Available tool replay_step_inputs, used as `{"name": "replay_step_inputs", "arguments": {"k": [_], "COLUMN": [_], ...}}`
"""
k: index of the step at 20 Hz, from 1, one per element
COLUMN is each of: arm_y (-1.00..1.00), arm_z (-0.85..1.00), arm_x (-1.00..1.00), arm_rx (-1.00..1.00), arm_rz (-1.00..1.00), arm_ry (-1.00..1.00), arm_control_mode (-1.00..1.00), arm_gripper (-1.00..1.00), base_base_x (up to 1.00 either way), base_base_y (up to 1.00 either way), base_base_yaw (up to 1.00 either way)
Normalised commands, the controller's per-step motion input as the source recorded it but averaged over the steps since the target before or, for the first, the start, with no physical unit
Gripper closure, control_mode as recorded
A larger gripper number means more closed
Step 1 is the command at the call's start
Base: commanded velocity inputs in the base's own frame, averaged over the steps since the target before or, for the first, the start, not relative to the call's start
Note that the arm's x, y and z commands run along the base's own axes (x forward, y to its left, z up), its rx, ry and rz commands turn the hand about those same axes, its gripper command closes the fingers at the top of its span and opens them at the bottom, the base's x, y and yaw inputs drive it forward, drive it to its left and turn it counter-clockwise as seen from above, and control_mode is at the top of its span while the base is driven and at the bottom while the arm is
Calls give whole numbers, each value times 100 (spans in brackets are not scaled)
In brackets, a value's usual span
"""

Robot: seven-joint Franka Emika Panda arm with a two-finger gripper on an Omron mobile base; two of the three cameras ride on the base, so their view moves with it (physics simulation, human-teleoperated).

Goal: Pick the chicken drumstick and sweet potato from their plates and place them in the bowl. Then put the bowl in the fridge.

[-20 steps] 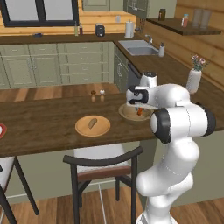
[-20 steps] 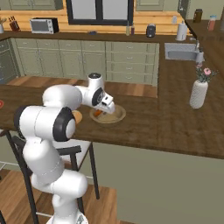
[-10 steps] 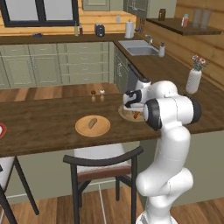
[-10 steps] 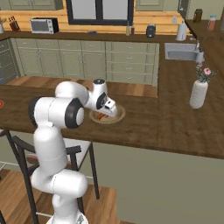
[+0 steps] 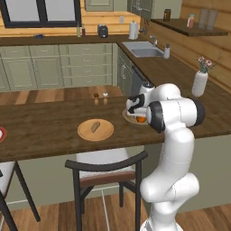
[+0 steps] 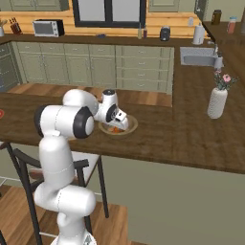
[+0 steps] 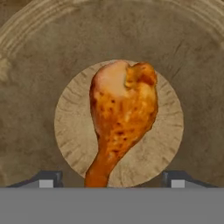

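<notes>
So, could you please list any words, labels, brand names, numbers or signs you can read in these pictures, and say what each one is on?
None: no readable text on anything.
Microwave: front shows no legible marking, too small to tell.
Bottles and jars on the far counter and shelf: any labels are too small and blurred.
Drumstick, bowl, wooden plate and vase: plain, no lettering.
</notes>
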Motion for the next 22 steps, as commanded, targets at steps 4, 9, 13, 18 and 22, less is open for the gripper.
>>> {"name": "replay_step_inputs", "arguments": {"k": [4,9,13,18,22], "arm_y": [9,61,72,98,100], "arm_z": [30,87,50,7,1], "arm_x": [6,-31,-82,-91,-9], "arm_rx": [0,-5,-2,0,0], "arm_rz": [2,5,7,0,0], "arm_ry": [0,0,-1,0,0], "arm_control_mode": [-100,-100,-100,-100,-100], "arm_gripper": [-100,-100,-100,-100,-100], "base_base_x": [0,0,0,0,0], "base_base_y": [0,0,0,0,0], "base_base_yaw": [0,0,0,0,0]}}
